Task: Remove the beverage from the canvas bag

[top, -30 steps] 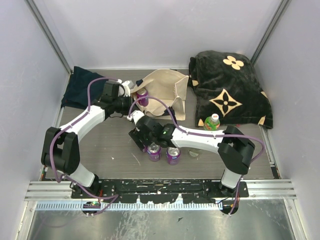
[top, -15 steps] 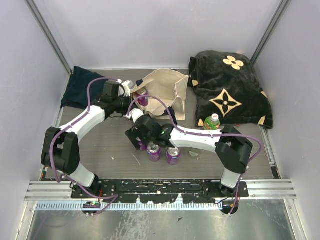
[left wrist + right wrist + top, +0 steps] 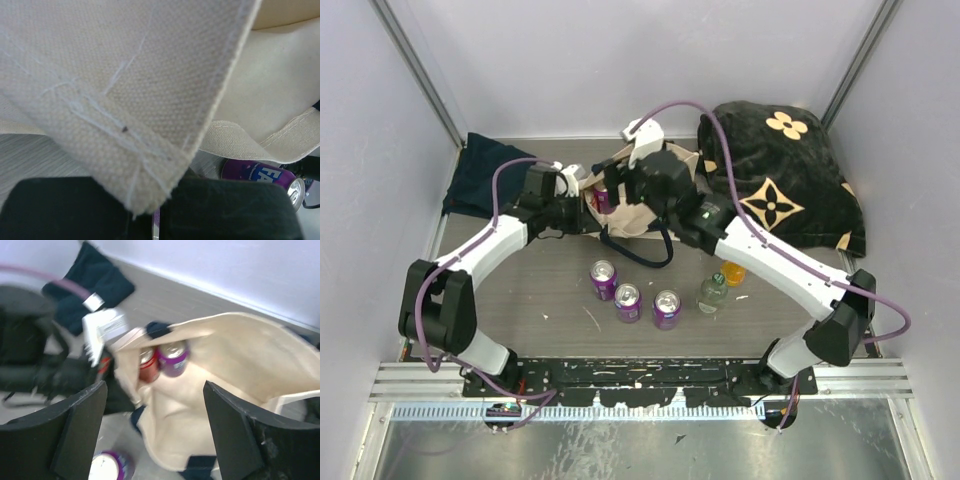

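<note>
The cream canvas bag [image 3: 665,170] lies open at the back centre of the table. In the right wrist view its mouth [image 3: 240,360] shows a purple can [image 3: 173,357] and a red can [image 3: 148,365] inside. My left gripper [image 3: 578,200] is shut on the bag's left rim; the left wrist view is filled with that canvas [image 3: 130,85], and a purple can [image 3: 265,177] lies beyond it. My right gripper [image 3: 623,190] hovers above the bag's mouth, jaws wide open and empty [image 3: 155,435].
Three purple cans [image 3: 604,280] [image 3: 628,302] [image 3: 667,309] stand on the table in front, with a clear bottle [image 3: 712,292] and an orange drink [image 3: 733,272] beside them. The black flower-print bag [image 3: 780,180] is back right, the navy cloth [image 3: 480,175] back left.
My right gripper let go of a purple can at the table front, then swung up and back to hover over the bag. The left arm has held still.
</note>
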Tool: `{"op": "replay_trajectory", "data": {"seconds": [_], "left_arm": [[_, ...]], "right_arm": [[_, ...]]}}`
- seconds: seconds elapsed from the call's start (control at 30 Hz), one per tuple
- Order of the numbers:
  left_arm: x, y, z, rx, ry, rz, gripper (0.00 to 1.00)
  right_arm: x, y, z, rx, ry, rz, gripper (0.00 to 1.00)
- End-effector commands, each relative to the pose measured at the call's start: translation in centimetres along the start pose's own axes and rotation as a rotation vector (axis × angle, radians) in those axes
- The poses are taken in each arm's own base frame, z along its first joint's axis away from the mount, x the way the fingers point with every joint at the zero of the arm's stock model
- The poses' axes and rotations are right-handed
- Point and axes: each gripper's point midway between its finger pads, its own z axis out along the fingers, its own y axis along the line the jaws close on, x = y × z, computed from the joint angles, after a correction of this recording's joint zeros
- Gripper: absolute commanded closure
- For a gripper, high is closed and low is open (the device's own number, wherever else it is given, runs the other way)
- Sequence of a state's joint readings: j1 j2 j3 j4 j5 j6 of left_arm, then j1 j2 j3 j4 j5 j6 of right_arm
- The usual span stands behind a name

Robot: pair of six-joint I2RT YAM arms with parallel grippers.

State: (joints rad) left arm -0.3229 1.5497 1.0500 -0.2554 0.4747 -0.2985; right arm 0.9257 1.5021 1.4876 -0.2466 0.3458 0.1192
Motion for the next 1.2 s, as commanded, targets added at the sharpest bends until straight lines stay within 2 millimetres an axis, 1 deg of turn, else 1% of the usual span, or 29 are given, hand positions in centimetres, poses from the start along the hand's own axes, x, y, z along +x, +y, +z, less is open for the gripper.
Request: {"op": "replay_trajectory", "data": {"seconds": [0.0, 0.13, 0.2, 0.23, 0.27, 0.37, 0.43, 0.5, 0.57, 0.67, 0.77, 0.9, 1.07, 1.17], "left_arm": [[4.0, 1.8, -1.1, -0.088, 0.113, -0.065, 1.0], [4.0, 1.8, -2.0, -0.113, 0.105, -0.053, 1.0], [3.7, 1.7, -2.5, -0.124, 0.09, -0.045, 1.0], [3.6, 1.6, -2.8, -0.127, 0.086, -0.044, 1.0], [3.6, 1.6, -3.0, -0.13, 0.082, -0.043, 1.0], [3.5, 1.5, -3.5, -0.142, 0.076, -0.038, 1.0], [3.6, 1.6, -3.8, -0.154, 0.074, -0.035, 1.0], [3.6, 1.7, -4.1, -0.165, 0.071, -0.033, 1.0], [3.7, 1.9, -4.2, -0.178, 0.076, -0.03, 1.0], [4.0, 2.2, -4.5, -0.199, 0.086, -0.024, 1.0], [4.3, 2.6, -4.8, -0.222, 0.091, -0.022, 1.0], [4.2, 3.0, -5.3, -0.254, 0.084, -0.02, 1.0], [3.8, 3.0, -5.4, -0.265, 0.087, -0.017, 1.0], [3.6, 3.0, -5.3, -0.266, 0.085, -0.016, 1.0]], "right_arm": [[-0.2, -2.6, 1.8, 0.053, 0.01, 0.044, 0.19], [1.4, -2.7, 4.8, 0.031, 0.057, 0.053, 0.27], [2.5, -2.4, 6.3, 0.012, 0.084, 0.052, 0.28], [3.3, -2.4, 7.2, 0.014, 0.103, 0.053, 0.28], [3.6, -1.8, 7.7, -0.023, 0.112, 0.059, 0.28], [5.7, -1.3, 9.8, -0.048, 0.163, 0.075, 0.28], [6.6, -1.5, 11.0, -0.05, 0.188, 0.088, 0.25], [7.6, -1.5, 12.0, -0.056, 0.207, 0.101, 0.19], [8.3, -1.8, 12.8, -0.049, 0.216, 0.111, 0.12], [8.9, -2.1, 13.6, -0.031, 0.217, 0.12, 0.05], [9.3, -2.7, 14.4, 0.0, 0.213, 0.126, 0.02], [9.5, -3.3, 15.6, 0.022, 0.211, 0.159, 0.01], [9.8, -4.0, 17.1, 0.044, 0.211, 0.208, 0.02], [10.3, -4.7, 17.9, 0.068, 0.228, 0.235, 0.04]]}}
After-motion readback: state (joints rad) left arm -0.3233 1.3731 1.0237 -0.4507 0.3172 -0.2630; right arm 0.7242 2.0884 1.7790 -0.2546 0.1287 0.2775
